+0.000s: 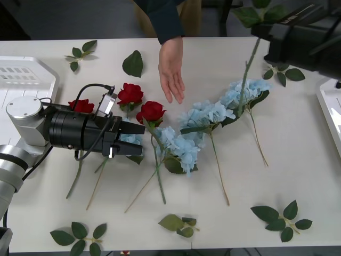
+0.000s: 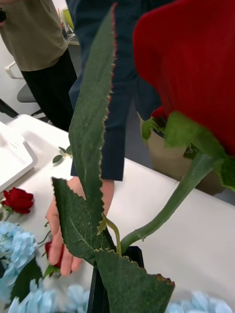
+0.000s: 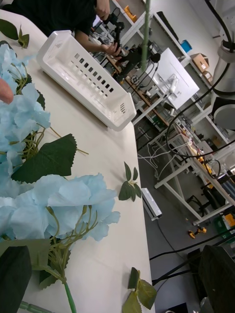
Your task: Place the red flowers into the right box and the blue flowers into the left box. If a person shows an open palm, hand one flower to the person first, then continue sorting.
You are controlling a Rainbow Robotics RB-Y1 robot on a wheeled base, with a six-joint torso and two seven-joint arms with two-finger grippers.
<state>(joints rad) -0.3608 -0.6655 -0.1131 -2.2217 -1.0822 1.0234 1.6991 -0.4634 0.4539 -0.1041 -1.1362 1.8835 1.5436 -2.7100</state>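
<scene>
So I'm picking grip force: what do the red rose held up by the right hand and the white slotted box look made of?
The red rose looks like fabric: a matte, velvety bloom, with stiff serrated cloth-like leaves and what seems a smooth plastic stem. The white box looks like moulded plastic, slightly glossy, with regular punched slots in its wall and rounded corners. Neither can be confirmed by look alone.

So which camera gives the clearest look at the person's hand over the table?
The front view: the person's hand shows whole, from a dark sleeve, fingers stretched over the table toward the red flowers. The right wrist view catches it partly behind the leaves of the held rose. The left wrist view has just a fingertip at the edge.
</scene>
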